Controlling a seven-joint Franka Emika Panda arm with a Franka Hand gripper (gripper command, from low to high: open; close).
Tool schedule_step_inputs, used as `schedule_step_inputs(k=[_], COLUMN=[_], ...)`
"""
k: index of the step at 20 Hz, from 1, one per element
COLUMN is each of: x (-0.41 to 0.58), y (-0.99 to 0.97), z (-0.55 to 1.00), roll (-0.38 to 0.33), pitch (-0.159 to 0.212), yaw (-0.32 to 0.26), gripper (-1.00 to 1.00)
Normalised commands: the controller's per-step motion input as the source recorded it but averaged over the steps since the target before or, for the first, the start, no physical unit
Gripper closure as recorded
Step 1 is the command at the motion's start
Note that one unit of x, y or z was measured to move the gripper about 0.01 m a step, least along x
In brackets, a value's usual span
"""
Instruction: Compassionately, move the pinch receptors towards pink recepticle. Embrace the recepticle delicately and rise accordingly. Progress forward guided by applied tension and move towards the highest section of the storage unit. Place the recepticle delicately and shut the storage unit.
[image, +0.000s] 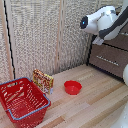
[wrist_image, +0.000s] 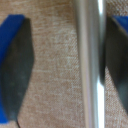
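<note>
In the wrist view my gripper (wrist_image: 65, 65) is open, its dark fingers (wrist_image: 15, 70) with blue tips standing wide apart. A silver bar handle (wrist_image: 90, 65) runs between them, close to one finger, with a beige woven surface behind it. In the exterior view the white arm (image: 102, 22) reaches to the top of the dark brown storage unit (image: 111, 56) at the exterior view's right; the fingers themselves are hidden there. The pink recepticle is out of view in both frames.
A low red bowl (image: 72, 87) lies on the light wooden floor. A red wire basket (image: 22, 100) stands at the exterior view's left, with a yellow-orange snack box (image: 43, 80) behind it. Woven beige panels (image: 40, 35) form the back wall.
</note>
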Motion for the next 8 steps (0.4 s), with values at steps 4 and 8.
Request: schedule_step_inputs(k=[4,8], x=[0.259,0.142], y=[0.47,0.59], z=[0.0,0.0], roll=[0.0,-0.034], pitch=[0.0,-0.003], yaw=[-0.157,-0.195], gripper=[-1.0,-1.0])
